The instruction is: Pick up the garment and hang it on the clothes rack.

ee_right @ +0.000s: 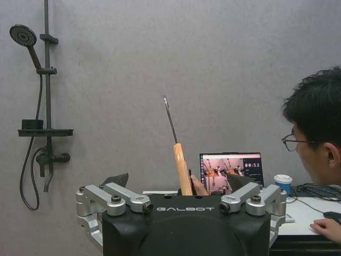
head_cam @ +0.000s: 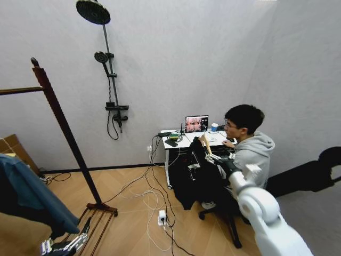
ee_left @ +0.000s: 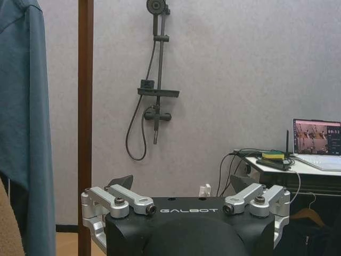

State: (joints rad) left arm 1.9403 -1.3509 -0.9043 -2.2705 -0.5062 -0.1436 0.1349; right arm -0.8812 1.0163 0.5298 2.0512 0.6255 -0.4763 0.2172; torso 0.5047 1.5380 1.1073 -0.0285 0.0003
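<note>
The right gripper (head_cam: 213, 158) was open around the black thin garment's (head_cam: 194, 178) pale wooden hanger (ee_right: 181, 165); the left gripper (ee_left: 187, 205) stood apart. Transport to the red-brown wooden clothes rack (head_cam: 61, 120) likely came next.

open floor between the clothes rack (head_cam: 64, 128) and the desk (head_cam: 184, 143) but with loose cables (head_cam: 154, 205) all over it, teal shirt (head_cam: 32, 194) crowding the rack's left end, seated person (head_cam: 250, 146) and chair tight against the black garment (head_cam: 194, 176)
</note>
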